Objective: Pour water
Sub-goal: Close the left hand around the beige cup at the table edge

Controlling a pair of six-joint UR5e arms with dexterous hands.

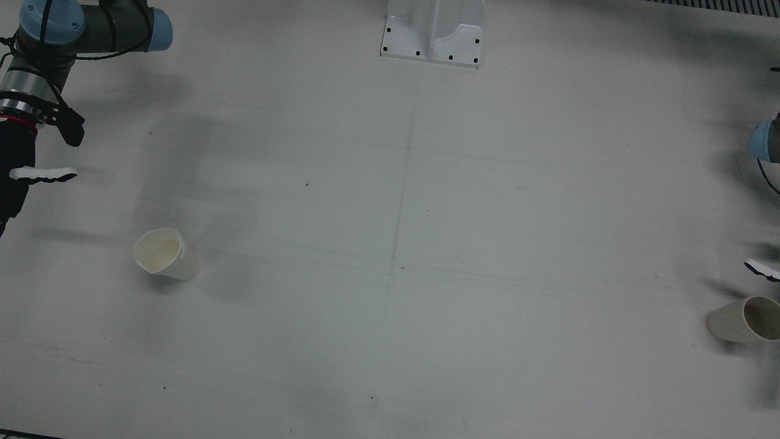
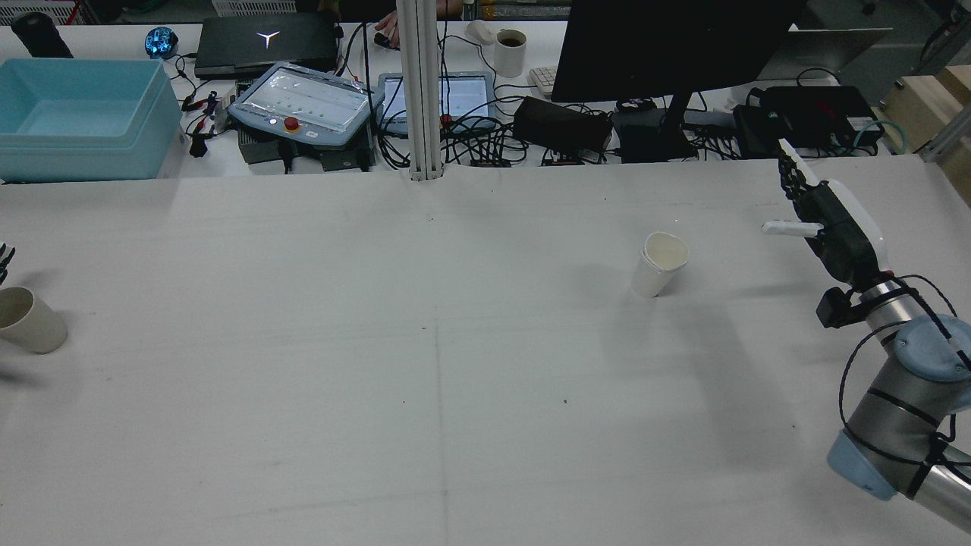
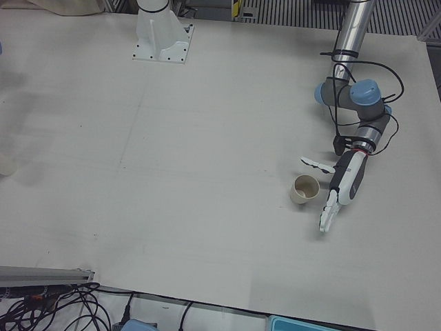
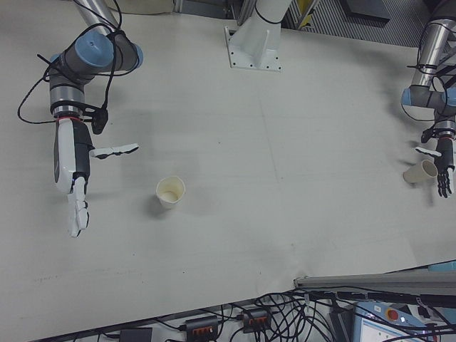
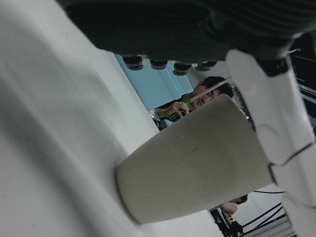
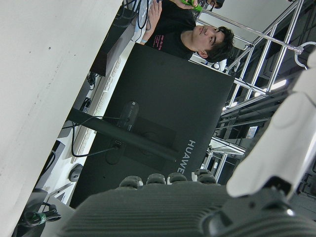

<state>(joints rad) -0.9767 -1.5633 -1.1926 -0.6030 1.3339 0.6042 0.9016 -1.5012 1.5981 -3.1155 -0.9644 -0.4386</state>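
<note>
I see the table (image 1: 390,244) from directly overhead, from high behind the arms, and from both front corners; hand cameras lie sideways, close. All fixed views share the tabletop.

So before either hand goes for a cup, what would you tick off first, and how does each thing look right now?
1. Both cups upright: ok. The cup near the left hand and the cup near the right hand both stand mouth up.
2. Left hand free: ok, open beside its cup, fingers apart; whether it touches the cup, cannot tell.
3. Right hand free: ok, open, holding nothing, clearly apart from its cup.
4. Table between the cups clear of obstacles: ok.
5. Water in either cup: cannot tell; the insides look pale, no liquid is clearly visible.
</note>
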